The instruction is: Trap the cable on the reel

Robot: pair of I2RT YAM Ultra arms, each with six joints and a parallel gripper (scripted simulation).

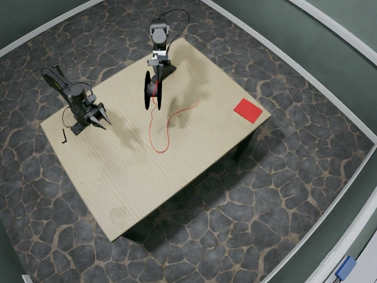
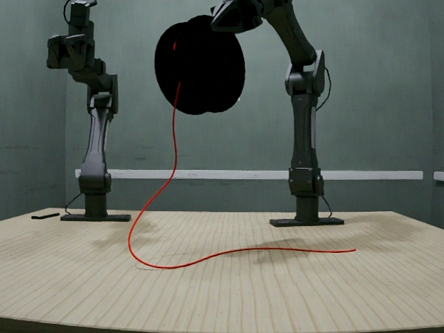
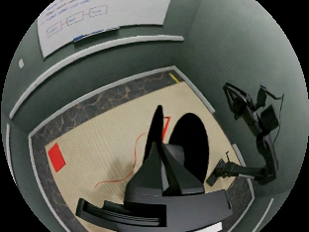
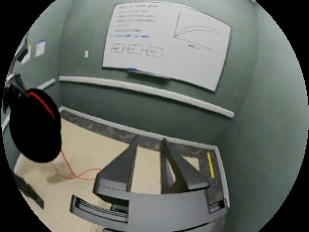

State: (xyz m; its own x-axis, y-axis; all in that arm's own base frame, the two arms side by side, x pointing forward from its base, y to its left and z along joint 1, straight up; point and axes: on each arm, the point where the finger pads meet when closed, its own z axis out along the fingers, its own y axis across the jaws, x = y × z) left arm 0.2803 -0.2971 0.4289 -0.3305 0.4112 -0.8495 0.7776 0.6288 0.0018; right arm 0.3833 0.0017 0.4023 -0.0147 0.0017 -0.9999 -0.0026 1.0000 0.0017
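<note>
The black reel point(image 1: 151, 90) point(image 2: 201, 68) point(image 3: 192, 140) point(image 4: 34, 127) hangs high above the table, flanges upright. My left gripper point(image 1: 158, 77) point(image 2: 216, 21) point(image 3: 156, 145) comes down from above and is shut on the reel. The thin red cable point(image 1: 167, 127) point(image 2: 171, 150) point(image 3: 135, 154) point(image 4: 73, 170) runs up across the hub to the left finger. It hangs down from the reel and curves over the table to a free end. My right gripper point(image 1: 102, 120) point(image 2: 57, 53) point(image 4: 150, 140) is open and empty, well away from the reel and cable.
The wooden table point(image 1: 121, 182) point(image 2: 250, 293) carries both arm bases. A red square patch point(image 1: 248, 110) point(image 3: 55, 158) lies near one corner. A small black hex key point(image 1: 64, 136) point(image 2: 45, 215) lies beside the right arm's base.
</note>
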